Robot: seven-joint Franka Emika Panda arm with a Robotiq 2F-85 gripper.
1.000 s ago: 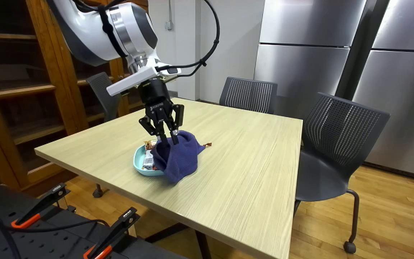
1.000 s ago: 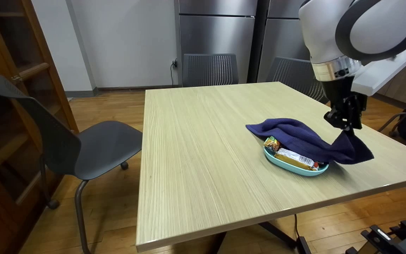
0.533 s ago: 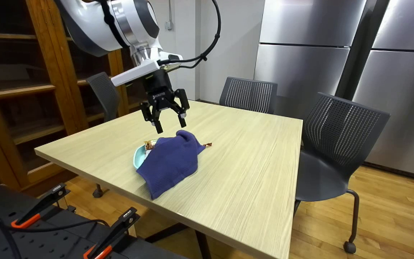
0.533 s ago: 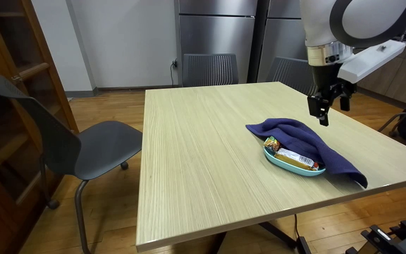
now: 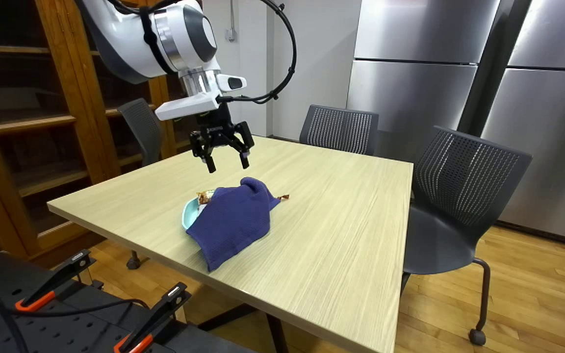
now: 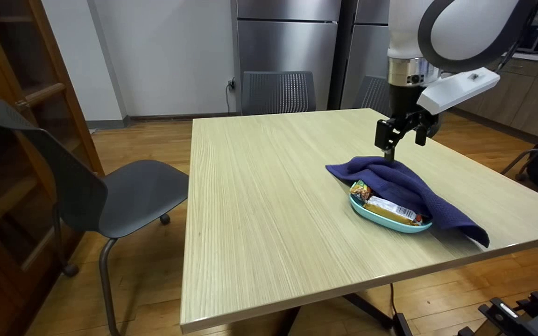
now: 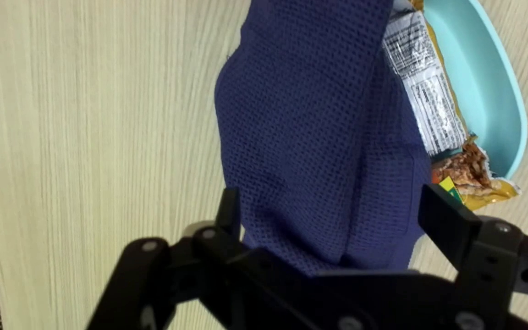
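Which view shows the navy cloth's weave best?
Wrist view: the navy cloth lies mid-frame, close up, weave sharp, though the top frame edge crops it. Both exterior views show it smaller, draped over part of the turquoise dish, weave far less distinct.

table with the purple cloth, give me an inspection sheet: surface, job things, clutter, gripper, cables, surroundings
Surface: pale wood-grain table; a corner of the purple cloth lies close to its edge.
Job's things: the cloth partly covers a turquoise dish; a wrapped bar and a second packet show in it.
Clutter: small brown wrapper end at the cloth's edge, in an exterior view.
Gripper: open, above the cloth, holding nothing.
Cables: black cable loop beside the arm; another cable on the dark platform.
Surroundings: grey chairs, steel fridges, wooden cabinet.
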